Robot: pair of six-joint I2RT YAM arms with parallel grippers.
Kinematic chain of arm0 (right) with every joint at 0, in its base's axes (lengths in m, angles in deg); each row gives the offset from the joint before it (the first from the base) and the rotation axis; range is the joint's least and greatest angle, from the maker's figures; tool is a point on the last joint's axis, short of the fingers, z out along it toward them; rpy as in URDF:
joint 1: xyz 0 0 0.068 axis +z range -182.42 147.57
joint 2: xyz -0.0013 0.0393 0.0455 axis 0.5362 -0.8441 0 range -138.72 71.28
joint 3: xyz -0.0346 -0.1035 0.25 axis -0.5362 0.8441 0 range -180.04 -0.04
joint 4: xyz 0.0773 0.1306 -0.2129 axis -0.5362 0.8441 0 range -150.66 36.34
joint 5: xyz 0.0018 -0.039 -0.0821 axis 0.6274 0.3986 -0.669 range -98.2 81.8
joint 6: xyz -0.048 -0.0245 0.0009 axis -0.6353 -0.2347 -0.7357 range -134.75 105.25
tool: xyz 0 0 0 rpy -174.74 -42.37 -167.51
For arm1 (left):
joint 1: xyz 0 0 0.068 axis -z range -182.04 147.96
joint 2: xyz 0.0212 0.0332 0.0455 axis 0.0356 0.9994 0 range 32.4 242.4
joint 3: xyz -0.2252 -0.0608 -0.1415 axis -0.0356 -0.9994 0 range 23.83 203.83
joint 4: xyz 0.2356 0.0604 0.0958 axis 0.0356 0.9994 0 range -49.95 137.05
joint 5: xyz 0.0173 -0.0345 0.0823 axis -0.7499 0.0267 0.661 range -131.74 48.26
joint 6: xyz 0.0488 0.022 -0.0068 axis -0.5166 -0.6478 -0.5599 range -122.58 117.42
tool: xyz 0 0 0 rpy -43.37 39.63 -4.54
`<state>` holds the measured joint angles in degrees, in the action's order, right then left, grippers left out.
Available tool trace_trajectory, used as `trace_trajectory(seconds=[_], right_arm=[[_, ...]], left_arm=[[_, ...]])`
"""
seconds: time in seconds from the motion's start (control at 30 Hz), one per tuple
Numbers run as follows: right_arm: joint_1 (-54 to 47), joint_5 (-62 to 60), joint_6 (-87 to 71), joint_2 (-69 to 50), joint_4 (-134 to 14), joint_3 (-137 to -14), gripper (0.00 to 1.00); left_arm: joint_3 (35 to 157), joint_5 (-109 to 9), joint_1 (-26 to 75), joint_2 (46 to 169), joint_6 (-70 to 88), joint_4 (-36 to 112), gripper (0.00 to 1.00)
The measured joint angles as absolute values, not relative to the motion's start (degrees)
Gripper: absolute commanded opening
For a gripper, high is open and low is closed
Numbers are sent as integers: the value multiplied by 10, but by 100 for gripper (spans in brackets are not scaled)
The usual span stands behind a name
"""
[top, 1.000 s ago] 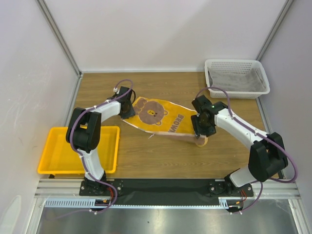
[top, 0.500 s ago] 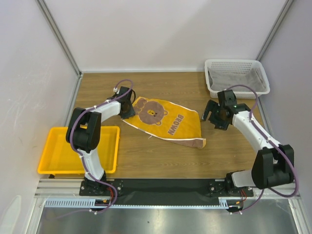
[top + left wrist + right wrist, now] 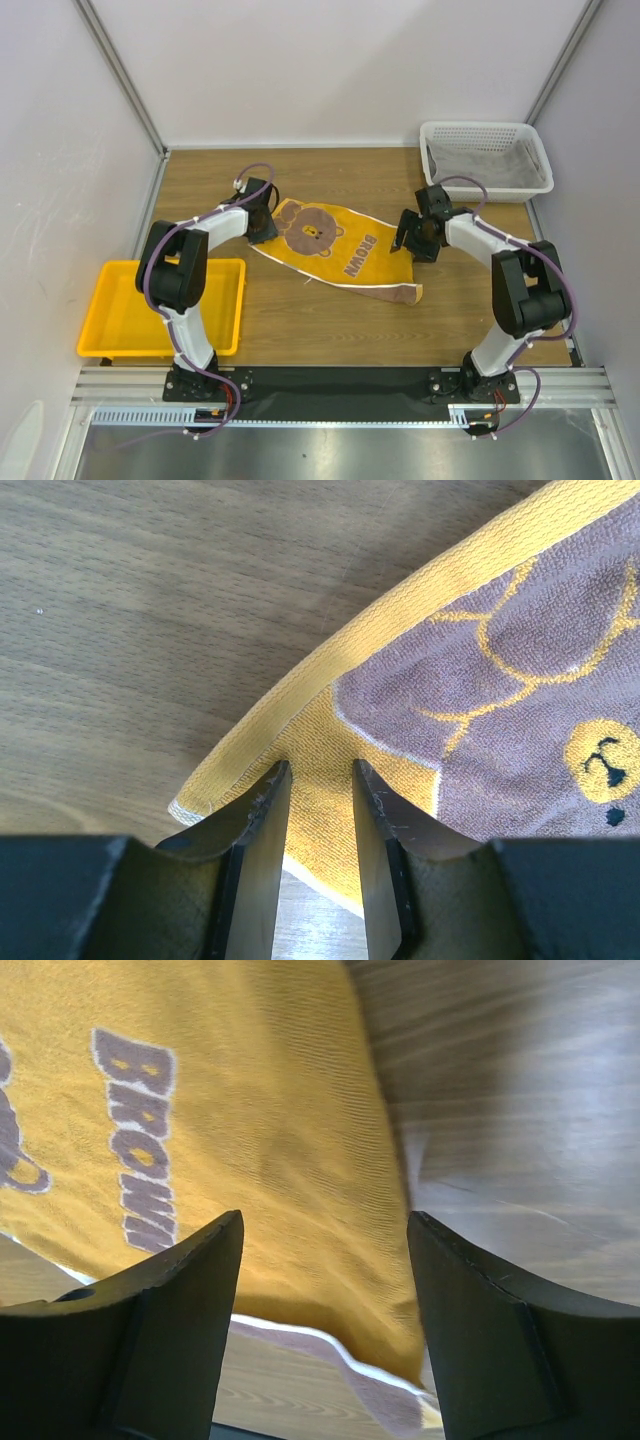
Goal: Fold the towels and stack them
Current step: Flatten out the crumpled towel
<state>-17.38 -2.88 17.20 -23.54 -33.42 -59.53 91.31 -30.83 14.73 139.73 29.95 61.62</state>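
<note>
While left claw (image 3: pixel 320 772) sits part open over bear towel (image 3: pixel 340 252), right claw (image 3: pixel 325 1222) gapes near mesh basket (image 3: pixel 486 194)

The left claw (image 3: pixel 318 780) sits part open over the bear towel (image 3: pixel 520 660) near its corner, its two dark fingers parted with cloth lying flat beneath them, while the brown print spreads rightward over the wooden desk (image 3: pixel 150 600).

1. The lettered towel (image 3: pixel 335 252) lies spread mid-table (image 3: pixel 330 330).
2. The left tool (image 3: pixel 320 770) sits at its left corner, the corner between the fingers.
3. The right tool (image 3: pixel 325 1222) is over its right edge.
4. The basket (image 3: pixel 487 127) stands far right, with a second towel (image 3: pixel 480 160) inside.
5. The tray (image 3: pixel 125 315) lies near left.
</note>
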Motion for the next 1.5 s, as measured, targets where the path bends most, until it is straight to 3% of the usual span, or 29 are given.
trace_trajectory(seconds=[0.1,0.27,0.43,0.57,0.87,1.17,1.37,1.5], right_arm=[[-160,-33,172,-251,-330,-615,72],[-158,-48,174,-224,-296,-631,74],[-160,-66,199,-122,-248,-631,75],[-161,-86,229,-31,-226,-619,76],[-162,-94,295,42,-186,-533,75],[-162,-100,323,61,-160,-523,75],[-164,-104,332,64,-151,-523,75],[-164,-104,343,70,-146,-519,75]], left_arm=[[913,-309,148,1397,299,616,39],[910,-308,148,1383,298,642,50],[910,-289,148,1323,299,684,72],[910,-273,144,1274,311,690,74],[881,-283,97,1302,319,681,66],[851,-321,74,1324,314,656,55],[845,-330,73,1335,314,640,38],[844,-329,72,1337,315,633,21]])
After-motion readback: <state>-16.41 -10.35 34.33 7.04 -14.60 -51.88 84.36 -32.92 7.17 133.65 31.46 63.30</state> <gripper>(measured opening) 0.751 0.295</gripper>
